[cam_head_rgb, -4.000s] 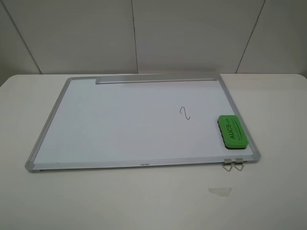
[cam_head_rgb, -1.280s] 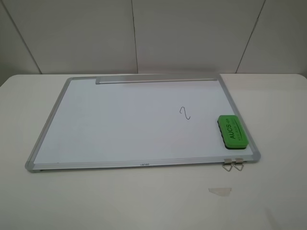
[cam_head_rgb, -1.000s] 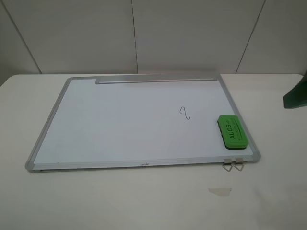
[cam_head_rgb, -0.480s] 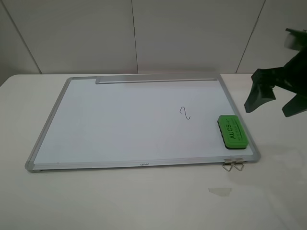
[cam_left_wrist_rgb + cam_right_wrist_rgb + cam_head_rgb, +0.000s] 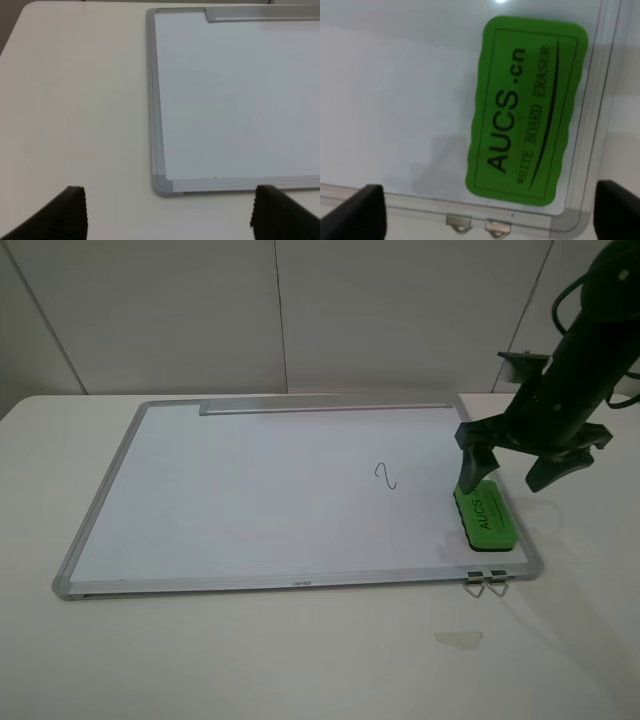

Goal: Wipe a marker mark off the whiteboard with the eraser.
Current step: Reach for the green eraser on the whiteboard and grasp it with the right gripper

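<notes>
so the eraser [image 5: 486, 517] lies flat, lettering up, on the near right corner of the whiteboard [image 5: 300, 583], its long side running just beside the right frame and its near end close to the two metal clips [image 5: 486, 583] that hang off the near edge. the marker mark [image 5: 386, 476] sits on the white face to the left and a little farther back, apart from the eraser and unwiped. the step in hand looks like the reach for the eraser: the right pincer [image 5: 505, 478] hovers over the eraser's far end with its jaws wide apart and nothing between them. in the right wrist view the green block lies between the two dark fingers [image 5: 365, 212], skewed a little against their line, with a gap on each side. the next move probably calls for a straight descent so the jaws straddle the narrow width, a slight twist to square up, then a closing grip clear of the frame. the left pincer [image 5: 172, 212] is also apart and empty, over the surface [image 5: 300, 660] near the board's near left corner.
</notes>
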You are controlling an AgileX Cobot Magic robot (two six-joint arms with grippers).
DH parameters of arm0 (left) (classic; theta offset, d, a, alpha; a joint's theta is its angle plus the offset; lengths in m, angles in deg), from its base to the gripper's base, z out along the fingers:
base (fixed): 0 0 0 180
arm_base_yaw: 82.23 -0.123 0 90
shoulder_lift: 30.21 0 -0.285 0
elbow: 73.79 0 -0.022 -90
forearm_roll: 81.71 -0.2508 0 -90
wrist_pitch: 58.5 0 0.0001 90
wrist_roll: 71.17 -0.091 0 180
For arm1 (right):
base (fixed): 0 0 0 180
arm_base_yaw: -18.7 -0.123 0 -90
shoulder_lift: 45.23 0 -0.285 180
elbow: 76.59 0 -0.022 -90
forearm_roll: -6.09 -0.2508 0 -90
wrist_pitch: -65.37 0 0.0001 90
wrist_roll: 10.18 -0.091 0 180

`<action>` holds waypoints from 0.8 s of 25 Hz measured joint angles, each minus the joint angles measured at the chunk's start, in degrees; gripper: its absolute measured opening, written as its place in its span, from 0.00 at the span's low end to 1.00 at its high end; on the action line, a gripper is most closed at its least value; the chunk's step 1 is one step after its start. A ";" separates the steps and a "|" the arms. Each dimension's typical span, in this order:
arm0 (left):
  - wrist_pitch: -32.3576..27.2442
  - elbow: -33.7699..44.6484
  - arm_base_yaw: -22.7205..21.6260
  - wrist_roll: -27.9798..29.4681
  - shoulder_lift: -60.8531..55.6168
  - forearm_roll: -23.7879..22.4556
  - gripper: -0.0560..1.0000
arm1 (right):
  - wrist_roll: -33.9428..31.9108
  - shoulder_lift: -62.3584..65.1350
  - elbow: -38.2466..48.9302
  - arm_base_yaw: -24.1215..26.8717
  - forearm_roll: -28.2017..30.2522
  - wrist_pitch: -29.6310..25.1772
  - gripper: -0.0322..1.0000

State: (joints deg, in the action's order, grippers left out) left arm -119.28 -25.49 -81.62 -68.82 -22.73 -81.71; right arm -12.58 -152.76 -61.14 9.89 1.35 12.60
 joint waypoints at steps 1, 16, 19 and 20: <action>0.00 0.00 0.00 0.00 0.00 0.00 0.70 | -0.12 -0.99 -0.51 0.00 0.17 0.26 0.83; 0.00 0.00 0.00 0.00 0.00 0.00 0.70 | -0.44 -11.48 -1.93 0.00 0.50 8.33 0.83; 0.00 0.00 0.00 0.00 0.00 0.00 0.70 | -0.46 -12.64 -1.98 0.00 0.50 9.09 0.83; 0.00 0.00 0.00 0.00 0.00 0.00 0.70 | -0.50 -13.09 -1.98 0.00 0.50 9.24 0.83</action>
State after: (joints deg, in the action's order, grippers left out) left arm -119.28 -25.49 -81.62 -68.82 -22.73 -81.71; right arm -13.09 -165.85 -63.12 9.89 1.85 21.84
